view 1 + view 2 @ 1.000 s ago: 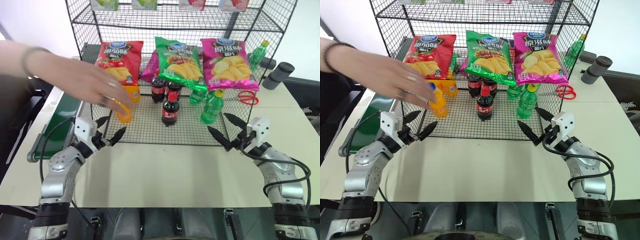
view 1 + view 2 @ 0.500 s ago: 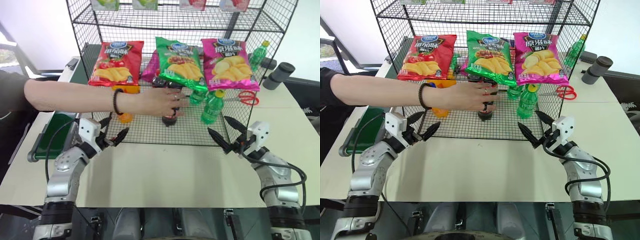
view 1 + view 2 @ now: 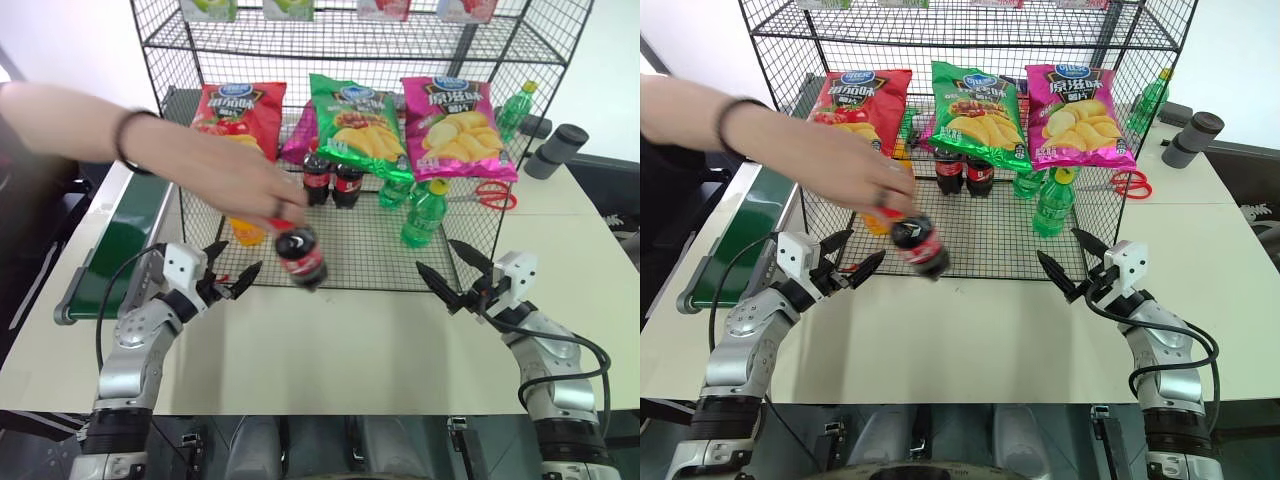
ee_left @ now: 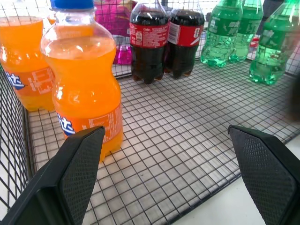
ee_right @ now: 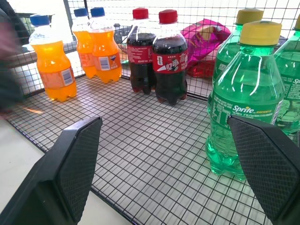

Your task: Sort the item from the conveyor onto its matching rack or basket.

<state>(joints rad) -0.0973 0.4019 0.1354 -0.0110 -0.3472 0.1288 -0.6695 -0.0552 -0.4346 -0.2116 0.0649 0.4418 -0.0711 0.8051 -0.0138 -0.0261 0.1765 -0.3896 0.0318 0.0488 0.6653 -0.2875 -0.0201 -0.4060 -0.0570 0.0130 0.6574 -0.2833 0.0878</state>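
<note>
A person's bare forearm and hand [image 3: 235, 180], holding a small dark cola bottle with a red label [image 3: 300, 255], cross the left front of the black wire-mesh basket [image 3: 350, 262]. The basket's middle floor lies open between orange soda bottles [image 4: 84, 89] on the left, two cola bottles [image 5: 161, 56] at the far side and green bottles [image 5: 243, 98] on the right. The pale table [image 3: 350, 340] in front of the basket is bare.

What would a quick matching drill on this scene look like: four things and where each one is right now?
Things:
1. cola bottle with red cap
2. scissors
3. front green bottle
4. left pincer

Places:
A. on the table to the right of the rack
B. standing in the rack's bottom basket
C. tilted in a person's hand, over the basket's front edge
D. open, just outside the basket's front left corner

Pairs: 1-C, 2-A, 3-B, 4-D
</note>
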